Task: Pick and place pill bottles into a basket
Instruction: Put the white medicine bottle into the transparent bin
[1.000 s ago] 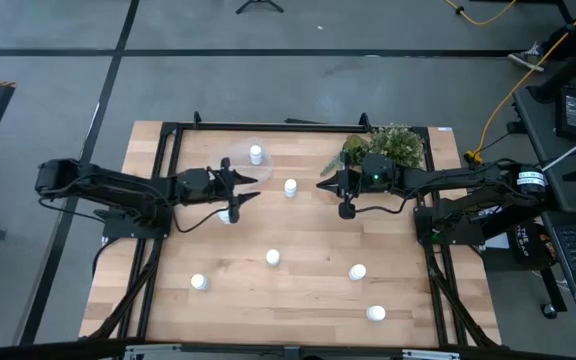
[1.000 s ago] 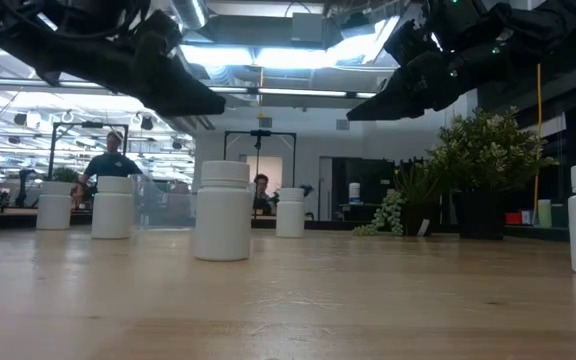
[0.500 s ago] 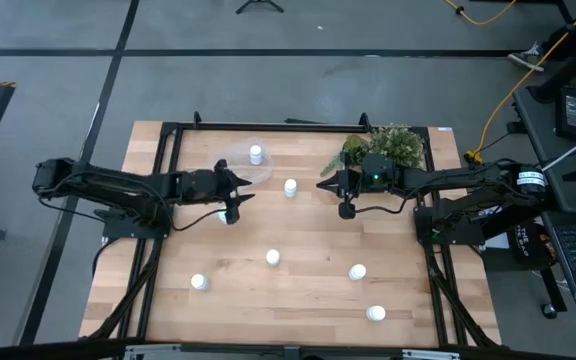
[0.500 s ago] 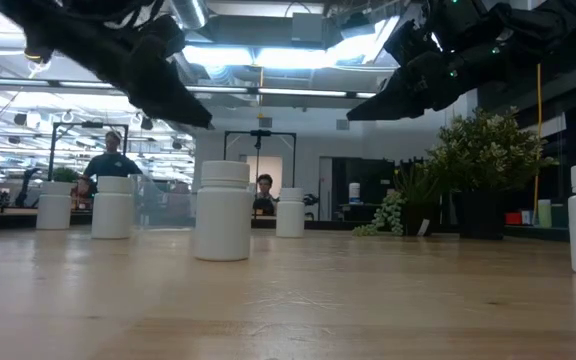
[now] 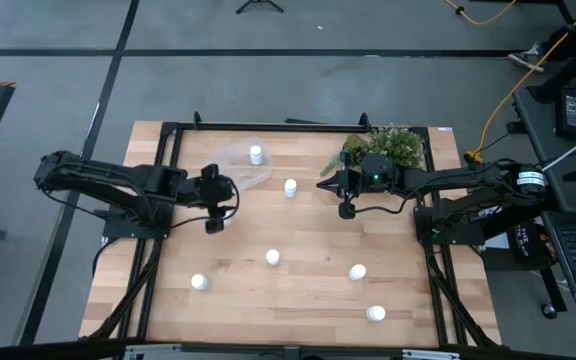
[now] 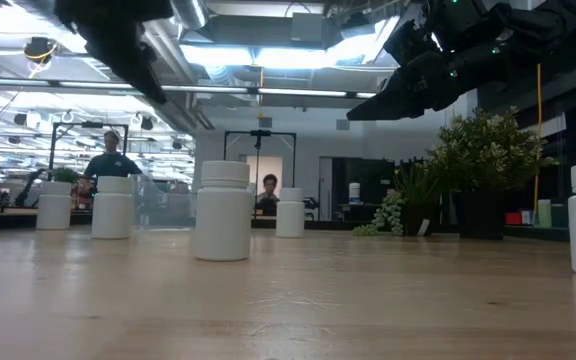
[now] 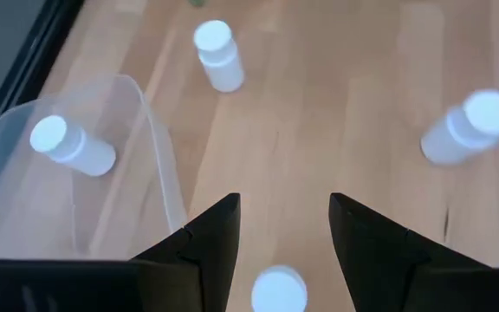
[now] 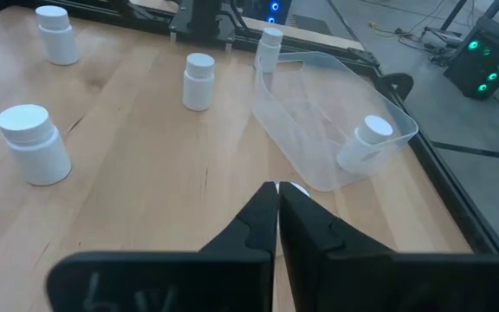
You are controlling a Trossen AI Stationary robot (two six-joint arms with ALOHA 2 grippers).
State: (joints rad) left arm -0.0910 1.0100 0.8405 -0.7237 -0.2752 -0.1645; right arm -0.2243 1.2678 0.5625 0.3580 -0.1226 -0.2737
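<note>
The left arm reached in from the worktop's left edge, elbow folded back, and its left end effector pointed down above the wood just beside the basket. Its fingers stood apart around nothing, with one pill bottle directly beneath the gap between them. In the left wrist view the basket's clear wall rose close beside one finger.

The right arm stretched level from the right edge toward the middle, and its right end effector hung in the air with the fingers pressed together, empty, beside the plant.

The basket lay near the far edge, left of centre, with one bottle inside it. Another bottle stood between the two end effectors, apart from both. Four more were spread over the near half: one near the left rail, one in the middle, one toward the right, one close to the near edge. Bare wood lay open between these. In the low view a person stood in the room beyond.
</note>
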